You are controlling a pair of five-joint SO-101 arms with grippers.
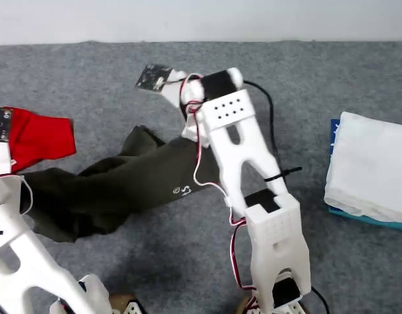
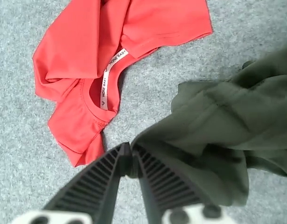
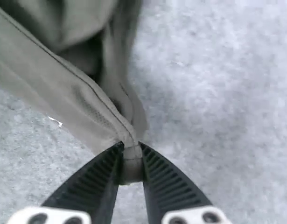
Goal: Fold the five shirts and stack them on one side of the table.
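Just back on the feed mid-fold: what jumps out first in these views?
A dark olive-green shirt lies stretched across the middle of the grey carpeted table, one end pinched in the left tool and the other in the right tool. A crumpled red shirt lies close to the left tool, and a folded white stack sits at the table's opposite edge.
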